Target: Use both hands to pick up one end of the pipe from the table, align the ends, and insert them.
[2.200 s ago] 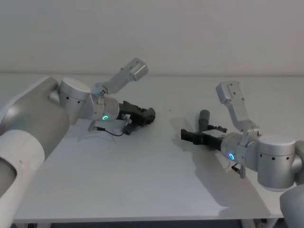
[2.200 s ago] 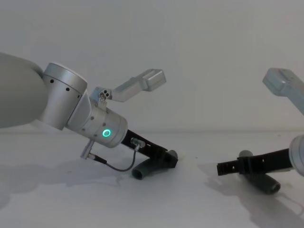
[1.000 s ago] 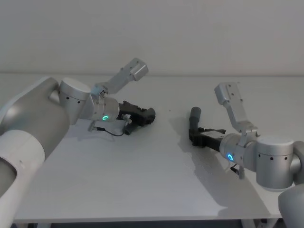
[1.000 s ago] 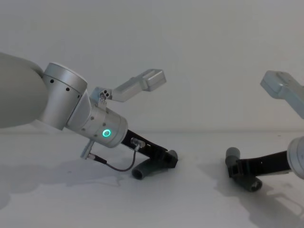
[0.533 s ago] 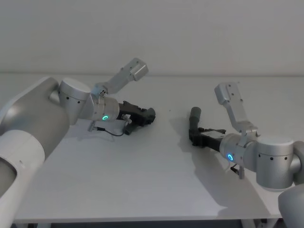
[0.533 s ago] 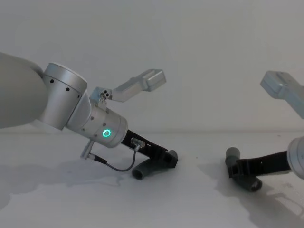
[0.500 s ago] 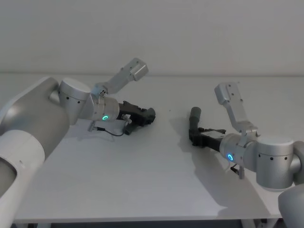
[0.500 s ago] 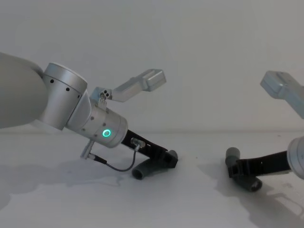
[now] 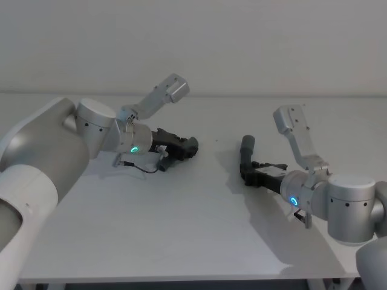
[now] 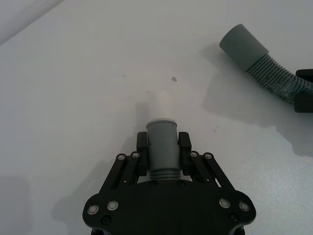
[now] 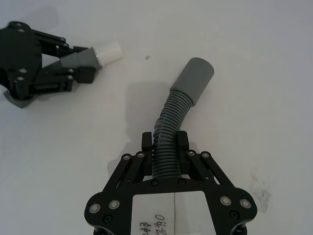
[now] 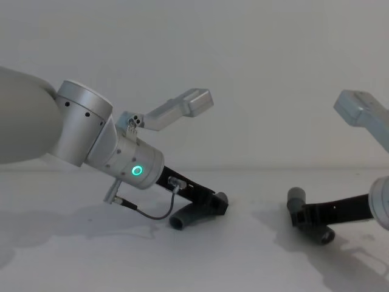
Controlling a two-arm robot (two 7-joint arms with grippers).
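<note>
The front of the white desk [image 9: 181, 235] is bare. Nearest me on it, my right gripper [image 9: 247, 176] sits low, its jaws clamped on the ribbed middle of the cuffed hose piece [image 9: 246, 154]. On the right wrist camera the ribs bend up out from between the fingers [image 11: 146, 143] and end in the wide grey cuff [image 11: 194, 78]. In the chest view that cuff stands above the gripper, and the piece's other end hangs close to the desk; I cannot tell whether it touches.

Farther back and to the left, my left gripper [image 9: 184, 148] angles down at the desk. It is closed on the smooth grey collar of the tipped hose piece [image 10: 161, 132], with the whitish tip [image 10: 161, 105] sticking out past the fingertips. That piece's tail end lies on the desk under the gripper. The two pieces are well apart, with open desk between them.
</note>
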